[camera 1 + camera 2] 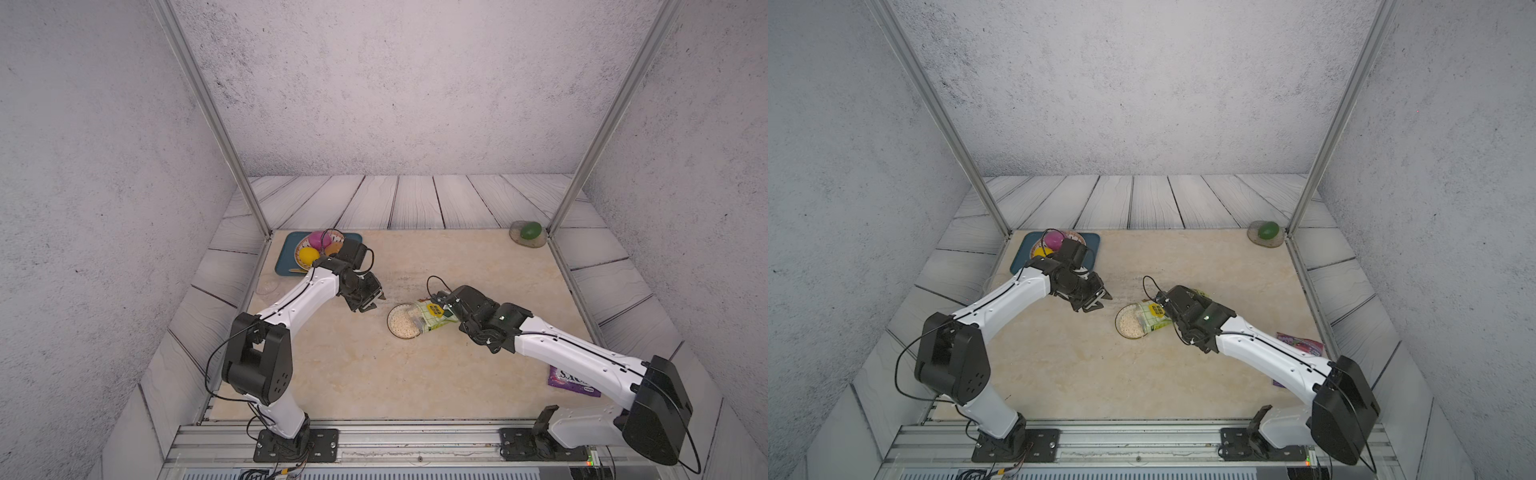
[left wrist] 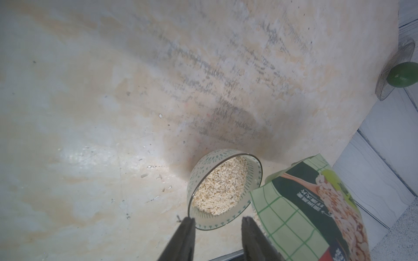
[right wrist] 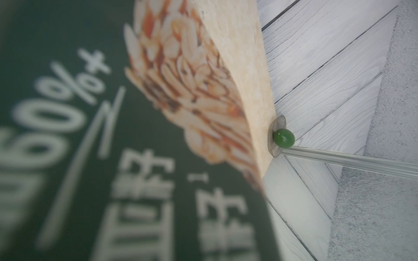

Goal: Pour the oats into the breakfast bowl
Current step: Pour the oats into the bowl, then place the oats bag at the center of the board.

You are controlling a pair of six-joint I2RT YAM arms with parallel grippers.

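Right fingers (image 1: 442,299) clamped on the bottom end of the oat pouch (image 1: 432,320). The pouch is off the bench (image 1: 374,374) and tipped over, mouth end at the near-right rim of the breakfast bowl (image 1: 390,322). In both top views the mouth overlaps the bowl edge. Can't tell if anything is flowing. The right wrist view is more than half filled by the blurred dark green pouch print (image 3: 67,135).

Left fingers (image 2: 183,239) apart, nothing between them, hanging above the bench just left of the bowl. Not touching the bowl or the pouch (image 2: 294,214).

Oats (image 2: 219,187): pale heap inside the bowl (image 2: 203,162), well up the wall. The bowl sits upright mid-bench between the two arms. Few loose flakes (image 2: 156,198) on the bench beside it.

Other stuff:
- Fruit plate (image 1: 300,249) on a blue tray (image 1: 286,257) in the far left corner, with a yellow fruit (image 1: 309,254) and a pink fruit (image 1: 318,237). Partly hidden by the left arm.
- Green fruit (image 1: 531,230) on a clear dish (image 1: 519,241) in the far right corner.
- Purple bag (image 1: 569,380) flat on the bench near the right edge, partly under the right arm.
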